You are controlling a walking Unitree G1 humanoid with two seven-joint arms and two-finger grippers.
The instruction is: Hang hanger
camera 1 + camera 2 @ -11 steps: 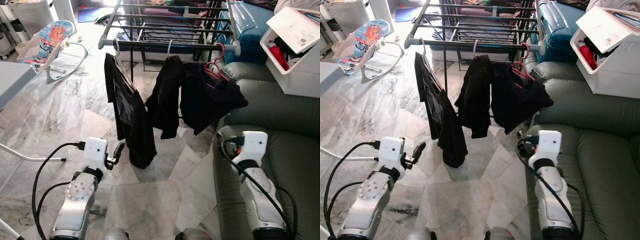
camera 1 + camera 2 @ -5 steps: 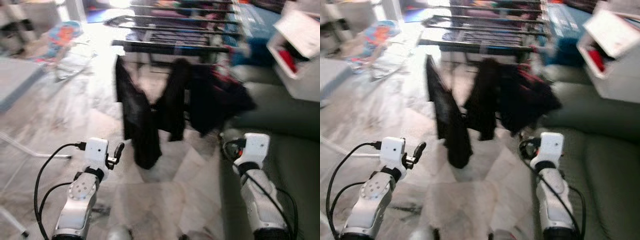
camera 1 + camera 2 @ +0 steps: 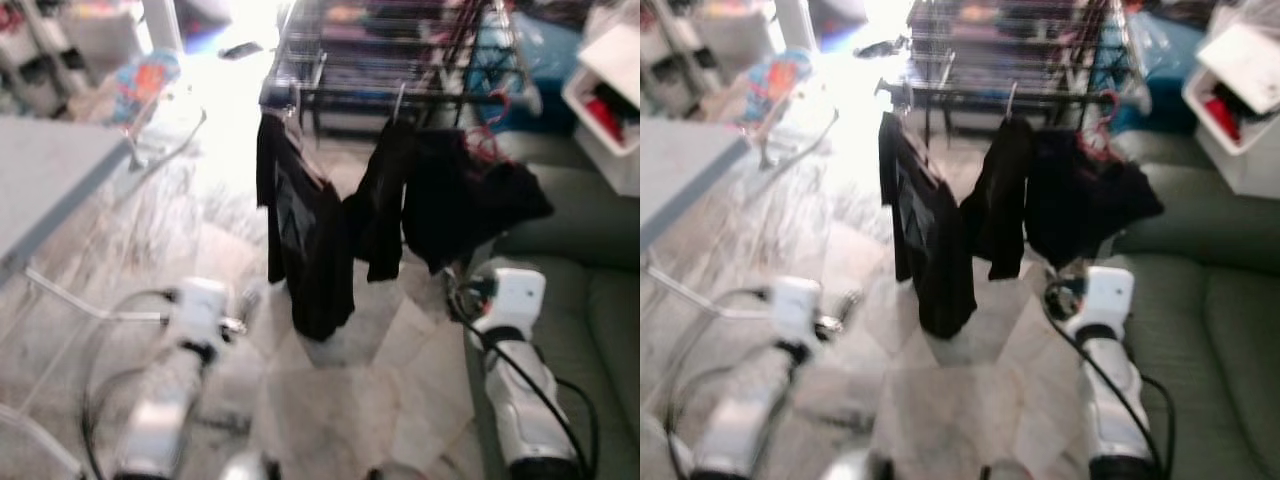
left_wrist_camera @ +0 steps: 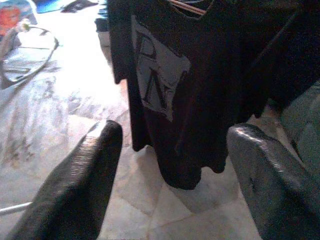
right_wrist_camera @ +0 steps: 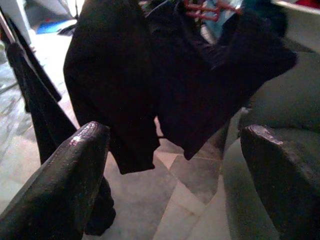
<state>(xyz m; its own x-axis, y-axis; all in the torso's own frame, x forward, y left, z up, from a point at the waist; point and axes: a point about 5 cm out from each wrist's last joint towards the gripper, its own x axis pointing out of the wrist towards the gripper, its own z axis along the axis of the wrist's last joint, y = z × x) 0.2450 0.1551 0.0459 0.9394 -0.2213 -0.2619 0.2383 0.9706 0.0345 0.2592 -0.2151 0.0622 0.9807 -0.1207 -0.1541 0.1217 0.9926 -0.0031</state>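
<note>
Both head views are motion-blurred throughout; edges of the drying rack and left arm smear, the right arm somewhat sharper. Strong daylight enters from 12 o'clock, blowing out the marble floor to white glare there (detail lost). Hanging black garments read as near-solid silhouettes. The wrist views are dimmer and sharper at distance; their close fingers are soft, out of focus, with pale sheen on the upper surfaces.
</note>
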